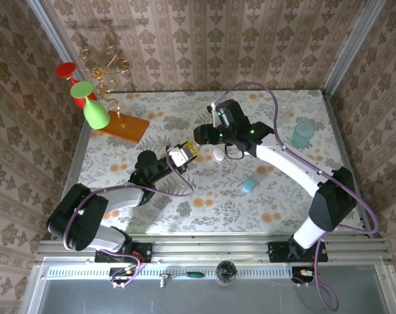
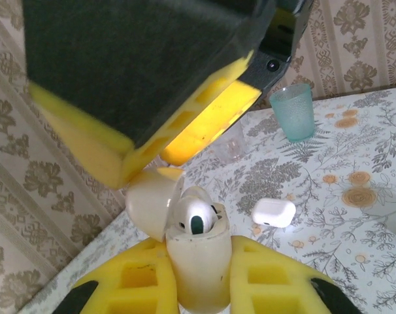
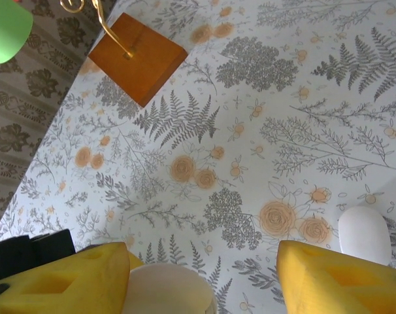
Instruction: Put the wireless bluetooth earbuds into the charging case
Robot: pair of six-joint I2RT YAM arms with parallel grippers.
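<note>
Okay, closest to you, your left gripper (image 2: 198, 291) has its yellow foam pads (image 2: 263, 275) pressed onto the small glossy white plastic charging case (image 2: 195, 258). It pinches the body by its two sides, upright and, by the look of it, clear of the floral-print table (image 1: 204, 216). The hinged lid (image 2: 149, 206) is flipped back. One tiny whitish earbud (image 2: 197, 219) with a dark teal tip sits in the case; whether its partner is seated beside it, you can't tell.

Just above, your right gripper (image 3: 203, 278) hangs with its fingers spread wide, pinching nothing.

On handling, expect both pieces to be feather-light, hard and slick. A bud could roll or pop out of a pinch, so take it across the stem, tip down. Keep your grip low on the case's flat sides, gently, since that glossy shell could squirt free. The hinge is likely the weak spot.

Now the count, running outward:
- One case in hand, and one bud in plain sight.
- One light-blue capsule (image 1: 250, 184).
- One loose white rounded piece (image 1: 219, 154) near the case.
- One teal tumbler (image 1: 302, 134).
- One orange wooden block (image 1: 125, 125) carrying a gold wire stand.
- Two goblets at the back, one green goblet (image 1: 95, 114) and one red goblet (image 1: 66, 68).
</note>
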